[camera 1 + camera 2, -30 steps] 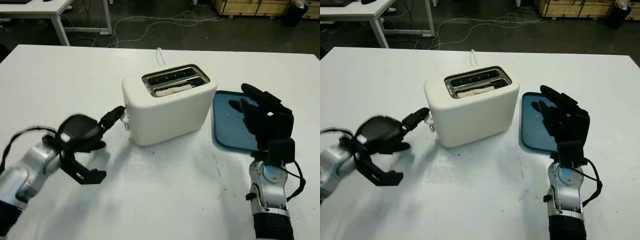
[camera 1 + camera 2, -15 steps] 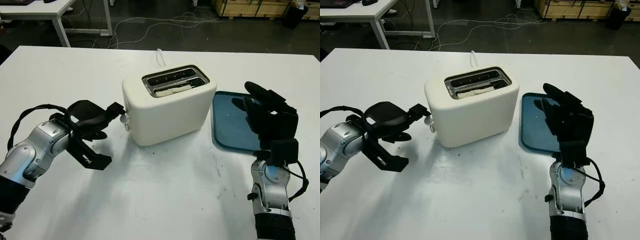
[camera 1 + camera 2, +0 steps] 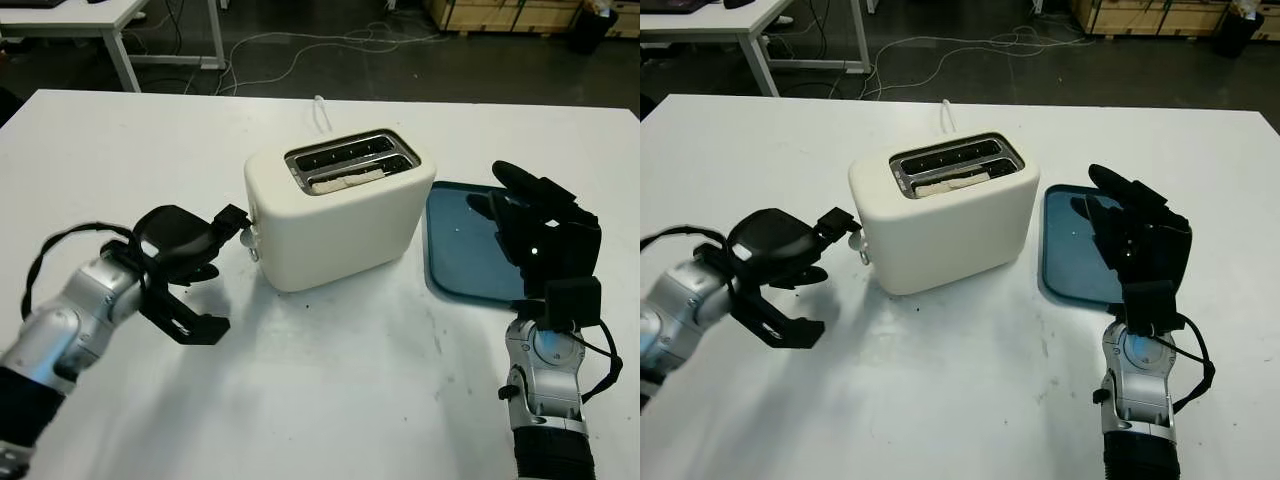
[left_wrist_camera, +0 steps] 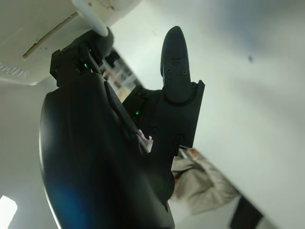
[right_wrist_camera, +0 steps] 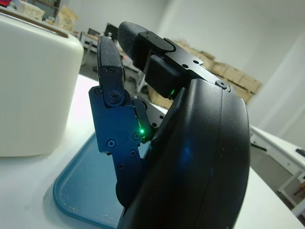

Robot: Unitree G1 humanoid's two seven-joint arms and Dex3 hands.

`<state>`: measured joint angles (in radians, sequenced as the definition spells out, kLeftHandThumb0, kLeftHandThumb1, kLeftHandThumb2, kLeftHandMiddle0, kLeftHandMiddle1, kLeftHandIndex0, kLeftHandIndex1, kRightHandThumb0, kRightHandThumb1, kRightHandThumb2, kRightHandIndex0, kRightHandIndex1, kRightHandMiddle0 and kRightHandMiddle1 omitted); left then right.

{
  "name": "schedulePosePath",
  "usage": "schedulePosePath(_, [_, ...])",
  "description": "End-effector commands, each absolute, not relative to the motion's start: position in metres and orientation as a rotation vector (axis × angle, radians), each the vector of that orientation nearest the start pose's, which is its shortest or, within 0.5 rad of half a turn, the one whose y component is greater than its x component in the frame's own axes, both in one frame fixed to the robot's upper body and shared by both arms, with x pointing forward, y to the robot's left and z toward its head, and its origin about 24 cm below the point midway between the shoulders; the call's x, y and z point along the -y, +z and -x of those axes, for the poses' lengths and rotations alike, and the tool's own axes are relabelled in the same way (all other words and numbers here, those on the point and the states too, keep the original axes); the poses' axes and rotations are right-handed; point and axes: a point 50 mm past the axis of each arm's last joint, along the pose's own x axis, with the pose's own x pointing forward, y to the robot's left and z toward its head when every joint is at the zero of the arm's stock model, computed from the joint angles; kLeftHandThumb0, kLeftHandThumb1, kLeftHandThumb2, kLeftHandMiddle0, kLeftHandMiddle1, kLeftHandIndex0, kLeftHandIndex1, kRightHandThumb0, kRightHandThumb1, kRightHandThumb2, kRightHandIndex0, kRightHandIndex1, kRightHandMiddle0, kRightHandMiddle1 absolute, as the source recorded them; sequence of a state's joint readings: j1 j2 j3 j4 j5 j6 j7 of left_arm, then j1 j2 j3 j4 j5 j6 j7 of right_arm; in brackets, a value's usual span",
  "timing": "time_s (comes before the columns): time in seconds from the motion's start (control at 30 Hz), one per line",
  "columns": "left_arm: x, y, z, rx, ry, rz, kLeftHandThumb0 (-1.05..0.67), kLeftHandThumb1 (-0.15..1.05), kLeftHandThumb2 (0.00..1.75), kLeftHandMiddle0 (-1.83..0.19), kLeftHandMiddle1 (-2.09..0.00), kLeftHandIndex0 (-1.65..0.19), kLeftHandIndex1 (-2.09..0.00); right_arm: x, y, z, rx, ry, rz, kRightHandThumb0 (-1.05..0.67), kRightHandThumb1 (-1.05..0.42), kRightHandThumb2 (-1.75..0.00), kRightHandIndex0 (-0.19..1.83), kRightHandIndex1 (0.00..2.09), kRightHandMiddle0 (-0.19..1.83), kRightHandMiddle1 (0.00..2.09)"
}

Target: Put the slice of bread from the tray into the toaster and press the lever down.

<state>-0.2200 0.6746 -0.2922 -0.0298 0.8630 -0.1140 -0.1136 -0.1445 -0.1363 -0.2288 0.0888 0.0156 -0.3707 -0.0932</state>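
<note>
On the white table (image 3: 330,400), the left hand (image 3: 185,245) has one fingertip on the toaster's lever (image 3: 247,237), gripping nothing. One smooth, rounded cream toaster (image 3: 340,215) with two slots, one bread slice (image 3: 345,179) in the nearer slot. One glossy blue tray (image 3: 465,250). The right hand (image 3: 540,235) is open above it.

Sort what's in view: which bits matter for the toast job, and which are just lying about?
Job:
bread in toaster
lever, left hand at it
tray
right hand, open, over tray

Lying about:
cables on floor
second table
</note>
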Motion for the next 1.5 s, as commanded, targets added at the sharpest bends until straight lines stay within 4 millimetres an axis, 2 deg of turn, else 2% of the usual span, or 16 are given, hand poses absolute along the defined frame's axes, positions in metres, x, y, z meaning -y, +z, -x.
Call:
schedulePosePath(0.0, [-0.163, 0.089, -0.269, 0.375, -0.397, -1.41, -0.46, 0.92, 0.33, -0.8, -1.38, -0.7, -1.12, 0.224, 0.098, -0.266, 0.431, -0.263, 0.119, -0.44, -0.92, -0.15, 1.23, 0.0, 1.02, 0.0])
schedulePosePath(0.1, [-0.181, 0.098, -0.272, 0.371, -0.19, -1.271, -0.52, 0.92, 0.29, -0.8, -1.14, -0.66, -0.9, 0.225, 0.097, -0.267, 0.423, -0.252, 0.123, -0.45, -0.92, -0.16, 1.22, 0.0, 1.02, 0.0])
schedulePosePath(0.2, [-0.199, 0.11, -0.27, 0.367, -0.004, -1.188, -0.52, 0.92, 0.31, -0.76, -0.99, -0.64, -0.7, 0.225, 0.097, -0.267, 0.424, -0.236, 0.12, -0.45, -0.92, -0.16, 1.21, 0.0, 1.01, 0.0])
schedulePosePath(0.3, [-0.213, 0.116, -0.268, 0.376, 0.114, -1.159, -0.52, 0.92, 0.3, -0.76, -0.97, -0.67, -0.62, 0.226, 0.097, -0.267, 0.422, -0.228, 0.124, -0.46, -0.92, -0.17, 1.21, 0.0, 1.0, 0.0])
schedulePosePath(0.47, [-0.222, 0.123, -0.265, 0.364, 0.184, -1.187, -0.56, 0.92, 0.24, -0.75, -0.96, -0.69, -0.58, 0.227, 0.096, -0.267, 0.419, -0.209, 0.136, -0.46, -0.92, -0.18, 1.2, 0.0, 0.99, 0.0])
schedulePosePath(0.6, [-0.225, 0.133, -0.262, 0.35, 0.202, -1.217, -0.6, 0.92, 0.18, -0.75, -0.94, -0.69, -0.54, 0.23, 0.1, -0.267, 0.413, -0.179, 0.173, -0.47, -0.92, -0.18, 1.18, 0.0, 0.99, 0.0])
schedulePosePath(0.7, [-0.234, 0.147, -0.26, 0.33, 0.187, -1.26, -0.66, 0.92, 0.18, -0.72, -0.91, -0.67, -0.49, 0.24, 0.108, -0.268, 0.407, -0.124, 0.216, -0.48, -0.92, -0.17, 1.13, 0.0, 0.95, 0.0])
schedulePosePath(0.83, [-0.248, 0.166, -0.256, 0.299, 0.154, -1.265, -0.62, 0.92, 0.1, -0.68, -0.91, -0.69, -0.45, 0.257, 0.126, -0.269, 0.314, -0.034, 0.338, -0.56, -0.92, -0.13, 1.03, 0.0, 0.88, 0.0])
schedulePosePath(0.97, [-0.255, 0.178, -0.254, 0.272, 0.044, -1.219, -0.64, 0.92, 0.07, -0.63, -1.02, -0.72, -0.43, 0.27, 0.15, -0.273, 0.285, 0.05, 0.537, -0.59, -0.91, -0.05, 0.94, 0.0, 0.8, 0.0])
schedulePosePath(1.17, [-0.246, 0.187, -0.26, 0.333, -0.054, -1.102, -0.69, 0.92, 0.06, -0.62, -1.0, -0.72, -0.39, 0.268, 0.182, -0.284, 0.292, 0.089, 0.772, -0.61, -0.88, -0.01, 0.88, 0.0, 0.75, 0.0])
schedulePosePath(1.3, [-0.242, 0.191, -0.266, 0.359, -0.041, -1.027, -0.7, 0.92, 0.12, -0.56, -0.94, -0.7, -0.33, 0.265, 0.198, -0.293, 0.296, 0.115, 0.827, -0.62, -0.87, 0.0, 0.85, 0.0, 0.71, 0.0])
schedulePosePath(1.47, [-0.241, 0.203, -0.269, 0.383, -0.01, -1.034, -0.7, 0.92, 0.16, -0.53, -0.9, -0.71, -0.29, 0.262, 0.213, -0.304, 0.284, 0.12, 0.89, -0.62, -0.85, 0.0, 0.82, 0.0, 0.71, 0.0])
